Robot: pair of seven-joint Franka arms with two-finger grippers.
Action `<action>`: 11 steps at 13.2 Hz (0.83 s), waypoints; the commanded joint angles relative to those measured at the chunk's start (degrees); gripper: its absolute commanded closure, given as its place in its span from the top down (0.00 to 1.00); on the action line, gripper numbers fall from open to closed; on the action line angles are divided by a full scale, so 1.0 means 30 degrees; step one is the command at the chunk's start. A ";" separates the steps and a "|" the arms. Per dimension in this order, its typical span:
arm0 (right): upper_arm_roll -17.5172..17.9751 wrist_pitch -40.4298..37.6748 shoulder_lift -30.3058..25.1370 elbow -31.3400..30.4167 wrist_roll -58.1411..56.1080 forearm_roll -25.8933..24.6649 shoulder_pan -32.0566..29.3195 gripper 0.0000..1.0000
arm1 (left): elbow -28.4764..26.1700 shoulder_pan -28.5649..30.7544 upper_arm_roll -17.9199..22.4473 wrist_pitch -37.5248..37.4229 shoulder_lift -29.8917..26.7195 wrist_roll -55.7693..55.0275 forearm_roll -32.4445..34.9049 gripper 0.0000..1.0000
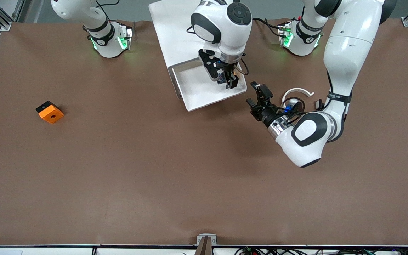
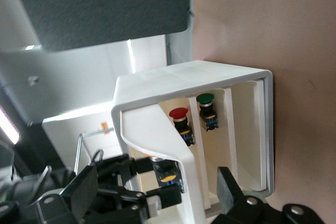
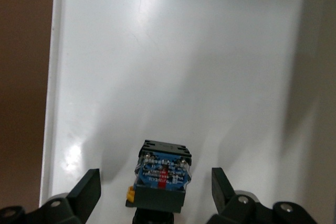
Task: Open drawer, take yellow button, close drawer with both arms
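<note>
While right gripper (image 1: 228,78) straddles button (image 3: 161,177), left gripper (image 1: 255,95) backs away

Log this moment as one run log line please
drawer: open | right gripper: in drawer, jaws open astride button | left gripper: open, backing away from drawer | button: not yet gripped

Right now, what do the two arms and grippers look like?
Both arms are glossy white with black rings at the joints and black oval caps; the bases glow green. The right gripper and the left gripper are black with two fingers on silver wrist flanges. Thin black cables loop around each wrist. Small dark lettering marks the left forearm.
</note>
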 commanded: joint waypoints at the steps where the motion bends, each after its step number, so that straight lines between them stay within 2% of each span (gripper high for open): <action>1: -0.0183 -0.0174 0.0328 0.0665 -0.0072 -0.0294 0.0229 0.00 | -0.0182 0.0105 -0.0130 -0.0172 -0.1209 0.2077 0.1397 1.00; 6: -0.0183 -0.0175 0.0328 0.0665 -0.0217 -0.0294 0.0142 0.00 | -0.0211 0.0572 -0.0042 -0.0143 -0.2148 0.8313 0.4354 1.00; 11: -0.0213 -0.1313 -0.0197 0.1219 -0.3051 -0.0118 -0.1173 0.00 | -0.0269 0.0749 -0.0130 0.0907 -0.2821 1.5754 0.8746 1.00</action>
